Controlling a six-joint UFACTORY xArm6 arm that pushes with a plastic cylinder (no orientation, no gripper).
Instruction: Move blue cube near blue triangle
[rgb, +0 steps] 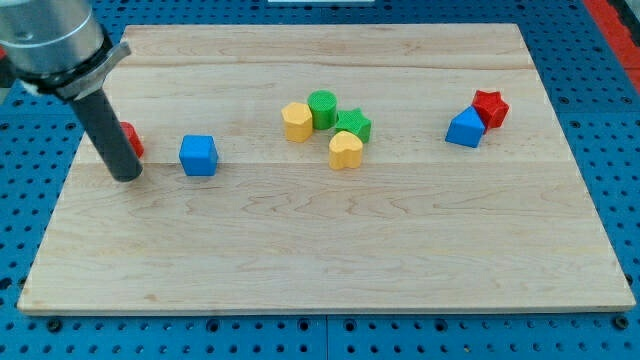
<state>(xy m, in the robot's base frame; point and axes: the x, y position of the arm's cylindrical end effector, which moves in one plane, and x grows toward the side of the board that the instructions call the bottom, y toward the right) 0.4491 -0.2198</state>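
Observation:
The blue cube (198, 155) sits at the board's left. The blue triangle (465, 129) sits far to the view's right, touching a red star (490, 108) behind it. My tip (126, 176) rests on the board to the left of the blue cube, with a gap between them. The dark rod leans up toward the view's top left and partly hides a red block (130, 138) behind it.
In the middle stands a cluster: a yellow hexagon-like block (296, 121), a green cylinder (322, 108), a green star (353, 125) and a yellow heart (345, 150). The wooden board (320, 250) lies on a blue pegboard.

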